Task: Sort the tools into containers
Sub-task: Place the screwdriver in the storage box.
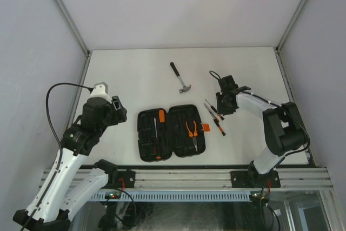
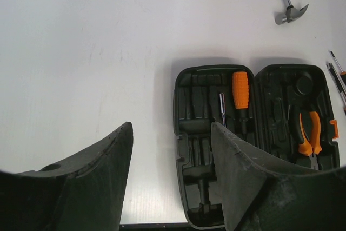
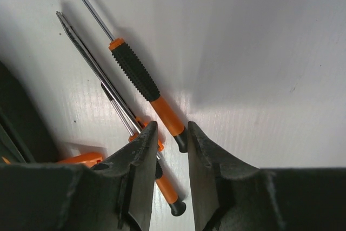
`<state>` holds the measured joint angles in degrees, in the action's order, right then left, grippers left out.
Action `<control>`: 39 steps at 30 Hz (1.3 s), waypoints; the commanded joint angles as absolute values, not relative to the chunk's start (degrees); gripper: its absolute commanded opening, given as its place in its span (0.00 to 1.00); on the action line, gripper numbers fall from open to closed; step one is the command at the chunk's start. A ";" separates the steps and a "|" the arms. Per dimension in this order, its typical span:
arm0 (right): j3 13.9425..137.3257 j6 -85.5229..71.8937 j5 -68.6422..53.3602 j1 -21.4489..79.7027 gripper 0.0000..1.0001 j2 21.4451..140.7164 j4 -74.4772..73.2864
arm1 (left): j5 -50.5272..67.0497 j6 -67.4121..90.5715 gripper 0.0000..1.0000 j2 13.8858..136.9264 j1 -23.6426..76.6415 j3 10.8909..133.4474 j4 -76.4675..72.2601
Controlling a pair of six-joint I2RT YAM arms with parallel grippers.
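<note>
Several slim screwdrivers [image 1: 215,117] lie loose in a tight bundle on the table [image 1: 124,74], just beside the right edge of the tool case [image 1: 172,132]. The case sits opened flat near the middle of the table's near edge, so both moulded halves face up and can take tools from above. The right gripper [image 3: 172,174] hangs low over the bundle with its jaws part open and narrow. The butt of one black-and-orange screwdriver [image 3: 139,77] lies at the mouth of the gap between the fingertips, and the gap looks wider than the handle, so I judge nothing is grasped yet. The narrow setting seems chosen to straddle this one handle without catching its neighbours, which run partly under the finger nearer the case. Lifting more than one is the risk here, since the shafts lie touching or nearly so. The left gripper [image 2: 170,185] is released and empty, jaws wide, held above the table off the case's left edge, seemingly parked there so the right arm has the case's right side to itself. Inside the case, an orange-handled screwdriver [image 2: 240,90] is seated in the left half and the pliers [image 2: 308,133] in the right half, each in a slot. The hammer [image 1: 180,78] lies alone toward the far edge, well apart from the case, not yet sorted.
</note>
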<state>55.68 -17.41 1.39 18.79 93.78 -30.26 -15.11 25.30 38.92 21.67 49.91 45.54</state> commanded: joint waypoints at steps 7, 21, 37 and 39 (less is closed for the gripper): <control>58.34 -16.25 1.77 18.54 0.26 96.80 -30.63 | -14.86 24.75 0.63 39.31 21.27 48.49 43.78; 58.71 -17.36 4.19 18.63 0.09 97.23 -32.40 | -14.24 24.30 0.62 39.87 21.25 48.56 43.32; 48.69 -22.40 0.04 17.56 0.00 69.54 -24.34 | -13.42 24.17 0.62 39.04 21.27 48.15 42.60; 46.75 -23.47 -1.98 17.99 0.00 64.41 -21.25 | -12.13 23.96 0.61 38.94 21.26 48.25 42.29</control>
<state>49.17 -20.47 2.04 17.98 72.31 -28.58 -14.24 25.26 39.66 21.67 49.87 44.99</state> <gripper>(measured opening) 0.119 0.615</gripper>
